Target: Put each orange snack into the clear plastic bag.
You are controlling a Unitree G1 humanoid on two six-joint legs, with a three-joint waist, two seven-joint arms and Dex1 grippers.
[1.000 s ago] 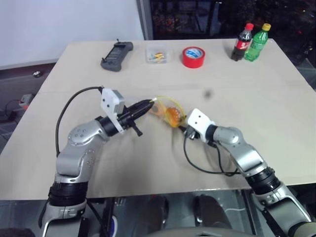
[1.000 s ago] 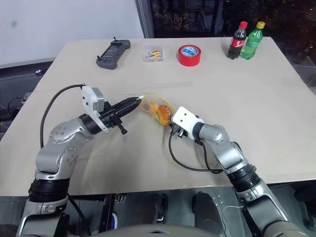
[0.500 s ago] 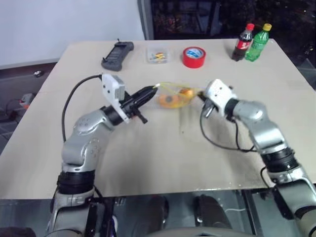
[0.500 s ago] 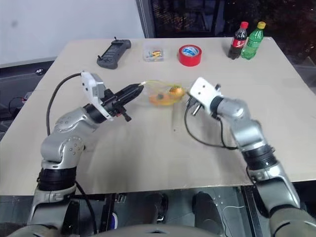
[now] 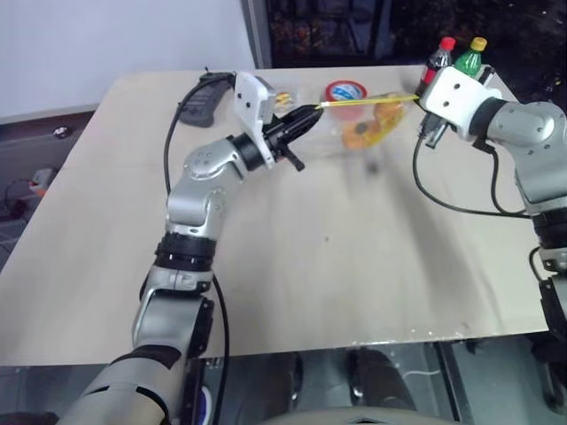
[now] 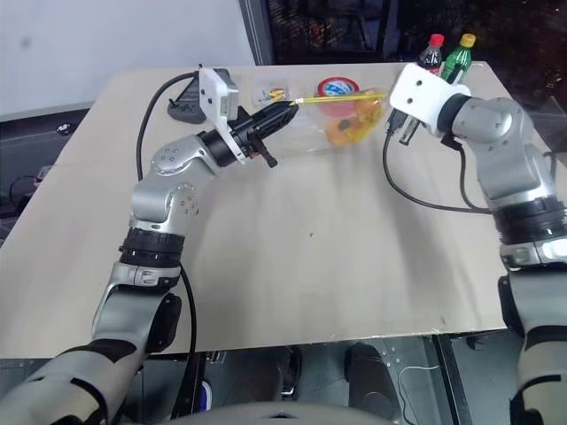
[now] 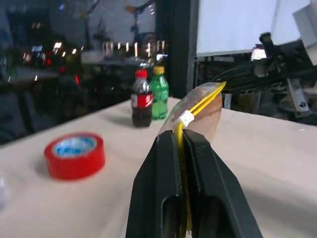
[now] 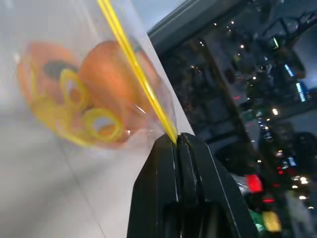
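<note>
My left gripper (image 5: 316, 110) points toward two o'clock, fingers pinched together; my right gripper (image 5: 416, 99) points toward nine, clamped tight.

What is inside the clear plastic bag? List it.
Inside the clear plastic bag, held up by its yellow zip strip between the shut left gripper and right gripper, sit the orange snacks. The yellow print partly covers them, so their count is unclear.
</note>
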